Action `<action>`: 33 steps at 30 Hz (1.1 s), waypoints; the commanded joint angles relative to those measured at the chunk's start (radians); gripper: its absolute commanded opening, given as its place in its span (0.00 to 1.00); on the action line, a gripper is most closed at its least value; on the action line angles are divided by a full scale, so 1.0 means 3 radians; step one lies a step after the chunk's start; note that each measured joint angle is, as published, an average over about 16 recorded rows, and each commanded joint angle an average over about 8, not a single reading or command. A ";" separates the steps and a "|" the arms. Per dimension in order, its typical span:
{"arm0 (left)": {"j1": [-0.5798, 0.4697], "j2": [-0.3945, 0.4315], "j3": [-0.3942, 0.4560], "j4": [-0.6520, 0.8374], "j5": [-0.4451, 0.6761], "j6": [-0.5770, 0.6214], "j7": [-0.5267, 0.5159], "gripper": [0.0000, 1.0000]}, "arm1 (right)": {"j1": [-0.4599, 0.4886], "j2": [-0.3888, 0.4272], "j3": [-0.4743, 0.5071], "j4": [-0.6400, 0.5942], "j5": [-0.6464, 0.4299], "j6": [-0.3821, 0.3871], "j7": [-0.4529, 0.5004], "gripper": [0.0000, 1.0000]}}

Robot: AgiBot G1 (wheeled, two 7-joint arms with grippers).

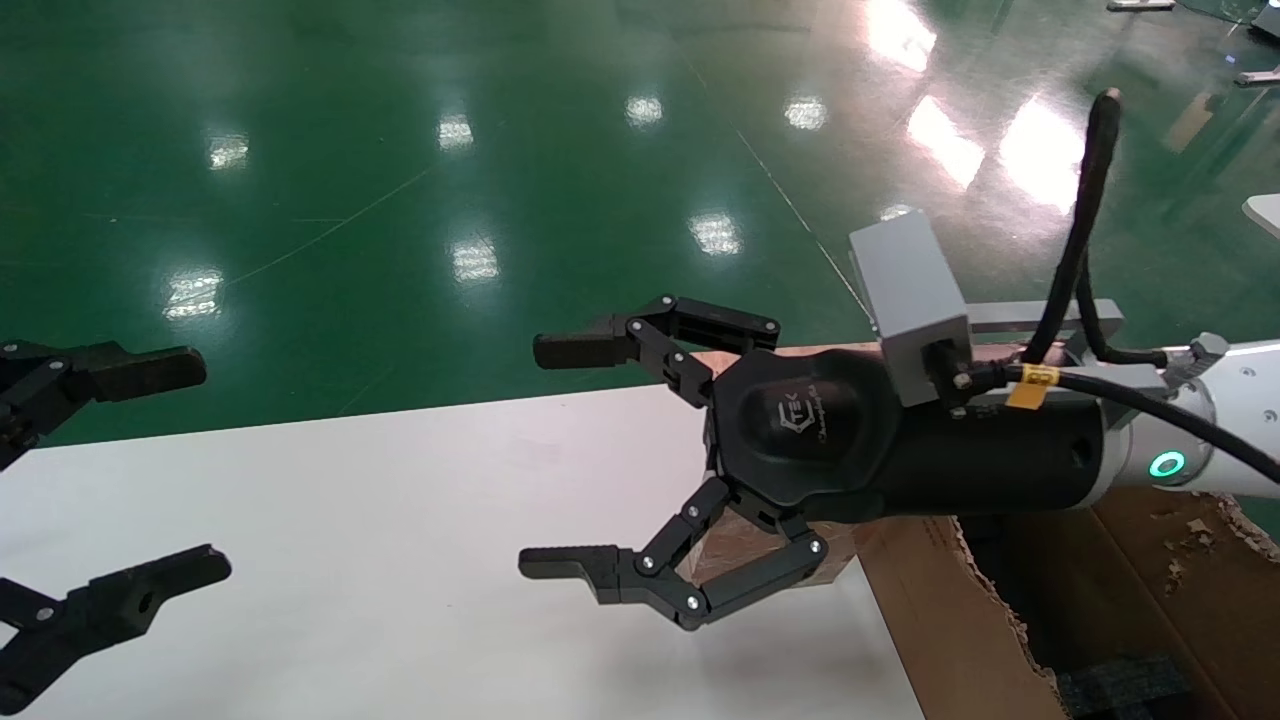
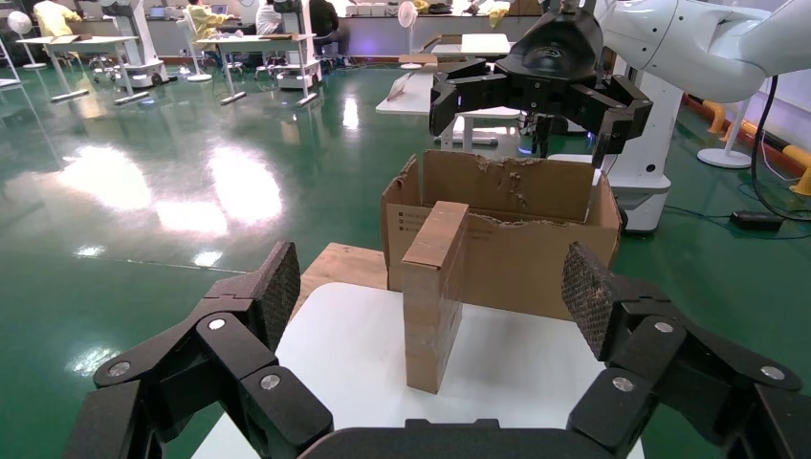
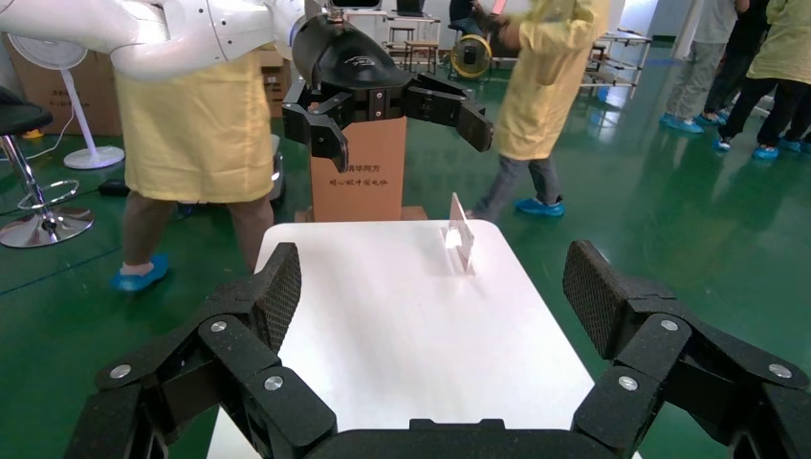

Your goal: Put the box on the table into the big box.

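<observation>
The box (image 2: 435, 292) stands upright on the white counter (image 1: 400, 520) near its right edge, in the centre of the left wrist frame, just in front of the big box (image 2: 521, 234). In the head frame the right pincer (image 1: 560, 460) hovers spread wide at centre, largely hiding the box. The left pincer (image 1: 150, 470) waits at the left edge, also spread wide.

I can only half read stuff here: my right gripper (image 1: 555, 460) housing has a logo ending "TEK", and the brown carton (image 3: 357, 170) behind the table carries small Chinese print, unreadable.
</observation>
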 commanded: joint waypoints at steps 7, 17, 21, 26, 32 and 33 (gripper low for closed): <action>0.0000 0.0000 0.0000 0.0000 0.0000 0.0000 0.0000 1.00 | 0.0000 0.0000 0.0000 0.0000 0.0000 0.0000 0.0000 1.00; 0.0000 0.0000 0.0000 0.0000 0.0000 0.0000 0.0000 1.00 | 0.0000 0.0000 0.0000 0.0000 0.0000 0.0000 0.0000 1.00; 0.0000 0.0000 0.0000 0.0000 0.0000 0.0000 0.0000 1.00 | 0.0000 0.0000 0.0000 0.0000 0.0000 0.0000 0.0000 1.00; 0.0000 0.0000 0.0000 0.0000 0.0000 0.0000 0.0000 1.00 | 0.0000 0.0000 0.0000 0.0000 0.0000 0.0000 0.0000 1.00; 0.0000 0.0000 0.0000 0.0000 0.0000 0.0000 0.0000 1.00 | -0.0001 -0.0001 0.0001 0.0000 0.0000 -0.0001 0.0000 1.00; 0.0000 0.0000 0.0000 0.0000 0.0000 0.0000 0.0000 1.00 | -0.0001 -0.0001 0.0000 0.0000 -0.0001 -0.0001 0.0000 1.00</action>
